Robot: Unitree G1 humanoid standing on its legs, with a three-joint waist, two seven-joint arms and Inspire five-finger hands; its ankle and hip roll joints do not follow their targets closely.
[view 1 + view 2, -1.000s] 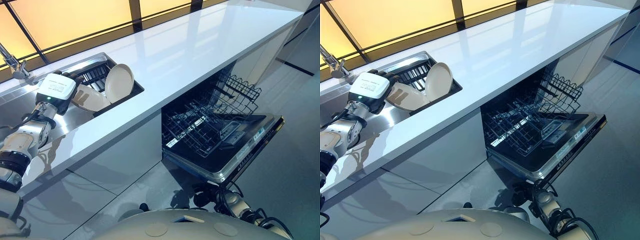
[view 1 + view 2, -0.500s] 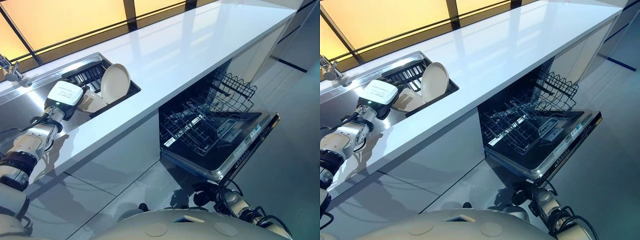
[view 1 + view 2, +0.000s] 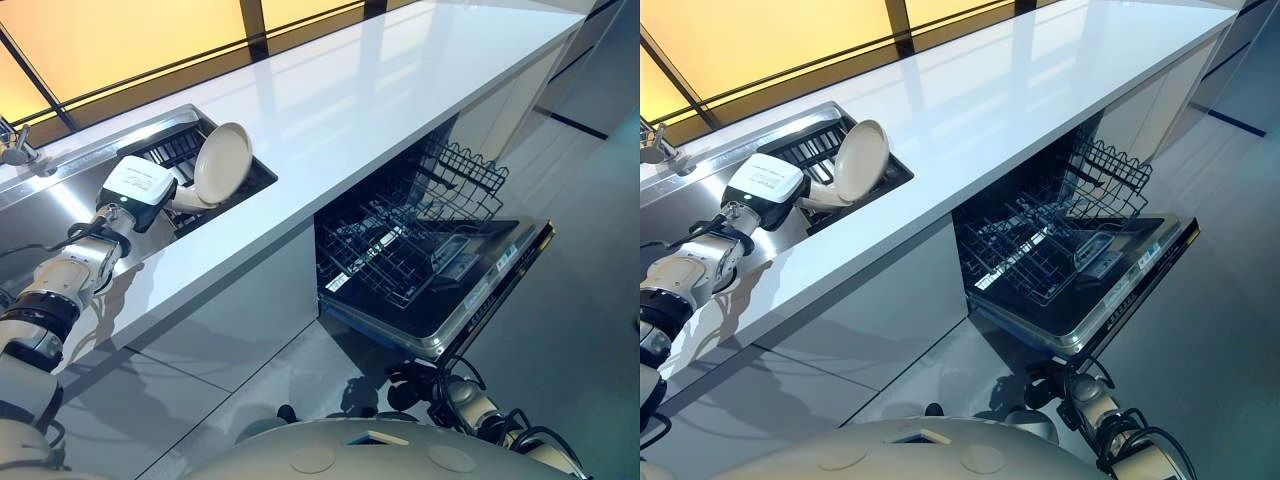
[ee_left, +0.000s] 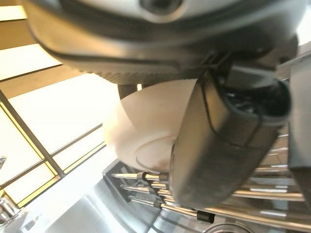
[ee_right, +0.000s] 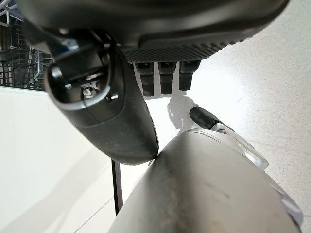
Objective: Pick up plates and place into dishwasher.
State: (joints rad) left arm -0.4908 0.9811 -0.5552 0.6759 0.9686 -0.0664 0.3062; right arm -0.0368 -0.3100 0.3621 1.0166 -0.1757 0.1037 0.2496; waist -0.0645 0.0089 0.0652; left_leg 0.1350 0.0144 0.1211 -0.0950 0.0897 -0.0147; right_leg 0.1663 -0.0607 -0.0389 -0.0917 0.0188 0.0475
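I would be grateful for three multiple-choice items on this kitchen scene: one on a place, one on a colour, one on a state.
1. Where does the cream plate stand?
A. in the rack in the sink
B. on the floor
C. in the dishwasher

2. What colour is the counter?
A. black
B. white
C. red

3. How is the dishwasher door?
A. closed
B. removed
C. folded down open

Answers: 1 A, it leans on the dark sink rack beside the left hand; 2 B, its top shows glossy white; 3 C, the wire basket is pulled out over it.
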